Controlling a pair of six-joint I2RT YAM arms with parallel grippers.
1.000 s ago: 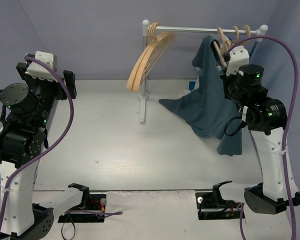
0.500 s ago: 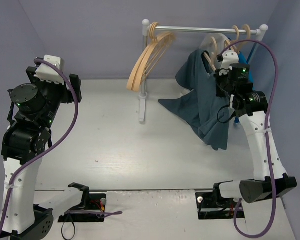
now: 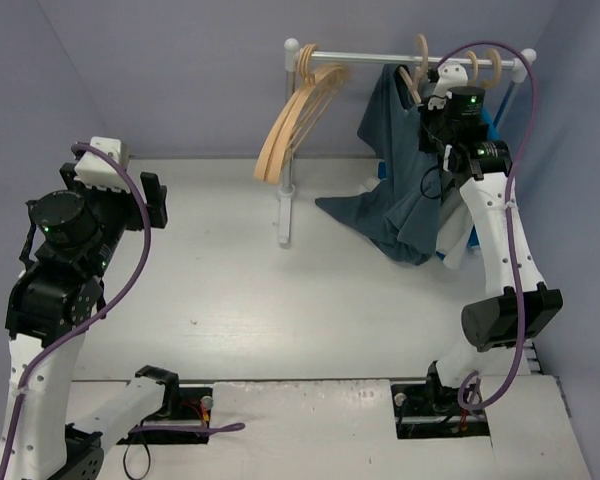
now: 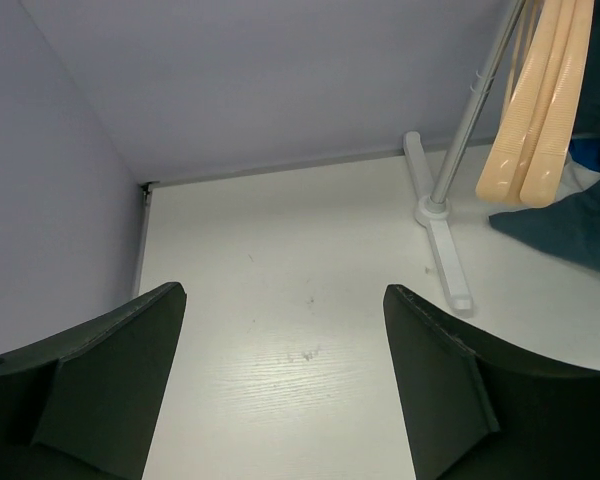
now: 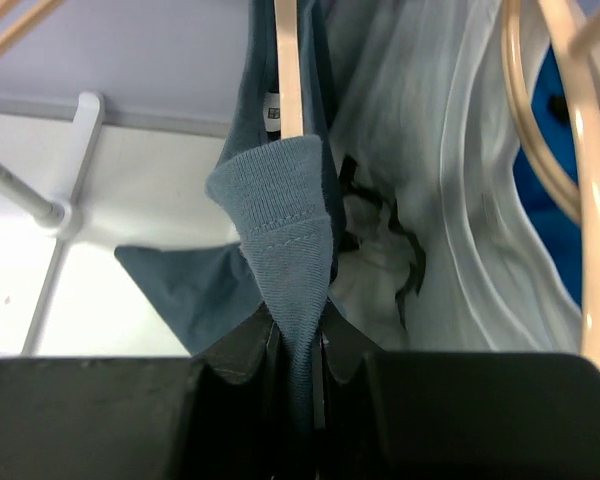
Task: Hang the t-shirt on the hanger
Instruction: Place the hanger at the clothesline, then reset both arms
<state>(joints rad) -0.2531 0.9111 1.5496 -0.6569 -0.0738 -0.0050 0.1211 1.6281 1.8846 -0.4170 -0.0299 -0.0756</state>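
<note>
- Although the t-shirt now hangs from the hanger up at the rail, its lower part trails onto the bench. I judge the task late but unfinished.
- From above I cannot tell whether the hook sits over the rail, or whether both shoulders are seated. What seems left is settling the hook and letting go.
- Over the last second the right arm has sunk and reached back toward the rail. The shirt has gone back with it, no longer sagging near the arm.
- Meanwhile the left arm has sunk slightly. Its left hand is spread wide and empty over bare bench, well apart from the shirt.
- On the other side, the right hand is clamped tight on a stitched fold of the t-shirt, with the hanger's wooden arm just behind that fold and a white t-shirt beside it.
- The hook, earlier in front of the rail, has come level with it.
</note>
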